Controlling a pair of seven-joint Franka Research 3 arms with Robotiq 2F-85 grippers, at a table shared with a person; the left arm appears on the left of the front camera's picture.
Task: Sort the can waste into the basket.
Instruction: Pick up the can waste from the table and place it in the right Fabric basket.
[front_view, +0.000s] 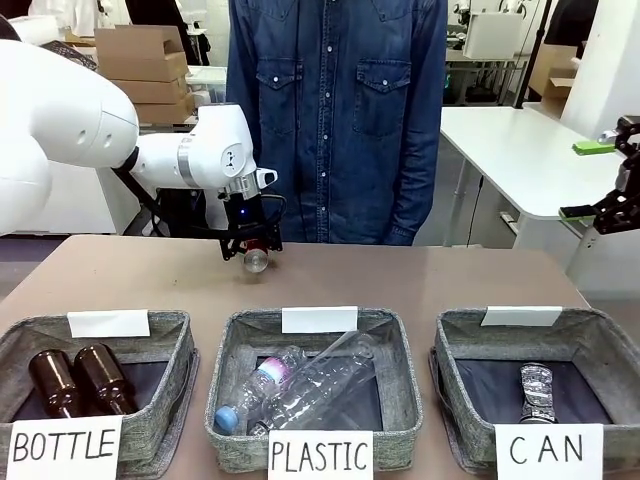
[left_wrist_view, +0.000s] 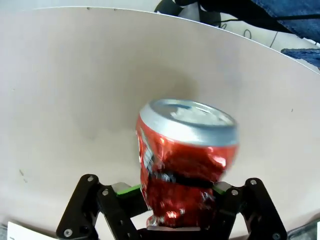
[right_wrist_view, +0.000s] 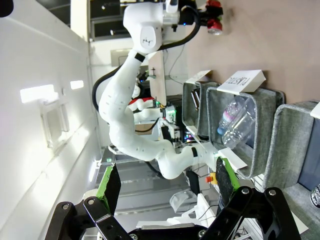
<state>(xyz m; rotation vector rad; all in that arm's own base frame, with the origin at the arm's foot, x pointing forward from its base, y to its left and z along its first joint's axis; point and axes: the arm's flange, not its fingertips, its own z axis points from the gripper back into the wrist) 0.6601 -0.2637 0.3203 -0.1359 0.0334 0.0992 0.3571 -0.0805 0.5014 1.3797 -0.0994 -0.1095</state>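
Note:
My left gripper (front_view: 250, 248) is shut on a dented red can (front_view: 256, 261) low over the far side of the table, in front of the person. In the left wrist view the red can (left_wrist_view: 186, 160) sits clamped between the green pads (left_wrist_view: 128, 189), silver top pointing away. The grey basket signed CAN (front_view: 458, 345) stands at the front right and holds a silvery-grey can (front_view: 537, 392). My right gripper (front_view: 590, 180) hangs open and empty in the air off the table's right edge; the right wrist view has its fingers (right_wrist_view: 110, 184) spread wide apart.
A basket signed PLASTIC (front_view: 232, 345) with clear bottles stands front centre. A basket signed BOTTLE (front_view: 180, 340) with two brown bottles stands front left. A person in a denim shirt (front_view: 335, 110) stands at the far edge. Bare tabletop (front_view: 420, 275) lies between the can and the baskets.

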